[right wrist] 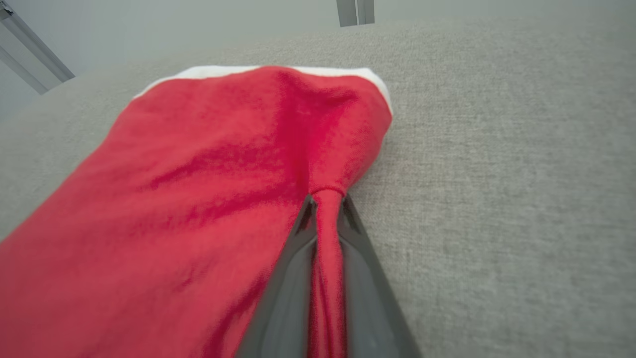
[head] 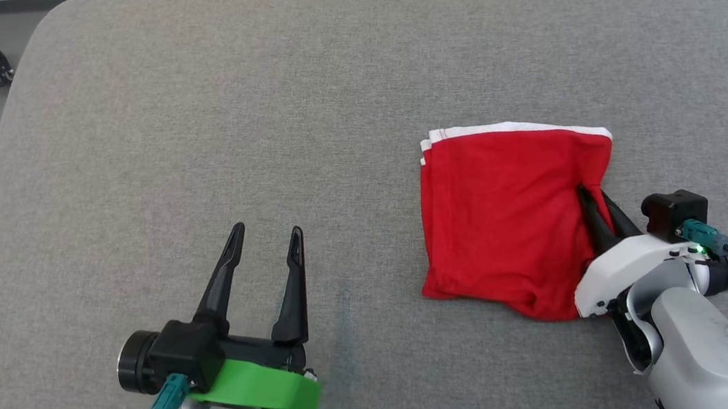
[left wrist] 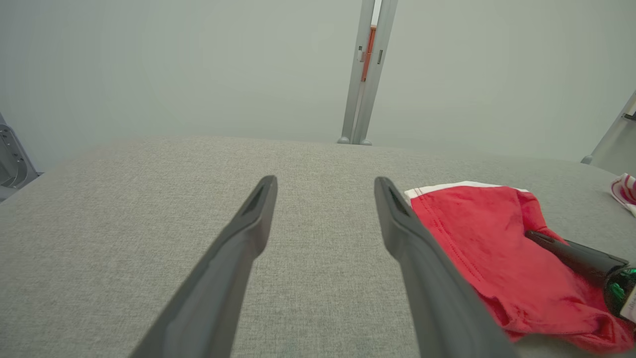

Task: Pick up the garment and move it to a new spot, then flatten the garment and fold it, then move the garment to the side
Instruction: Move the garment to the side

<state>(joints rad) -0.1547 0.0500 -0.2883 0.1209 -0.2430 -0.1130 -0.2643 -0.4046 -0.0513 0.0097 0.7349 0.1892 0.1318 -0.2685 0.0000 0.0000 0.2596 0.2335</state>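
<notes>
Two grippers, one red garment [head: 504, 215] lying right of centre on the grey tabletop [head: 255, 107].
The right wrist view gives the grip most plainly: the right gripper [right wrist: 325, 199] has its fingers clamped on a bunched ridge of red cloth at the garment's right edge. The head view sets the left gripper [head: 268, 230] well to the garment's left, fingers apart and holding nothing. The left wrist view adds a red-and-white cloth [left wrist: 625, 191] beyond the garment.

The garment [head: 506, 229] lies on the tabletop, right of the left gripper [head: 268, 229].
</notes>
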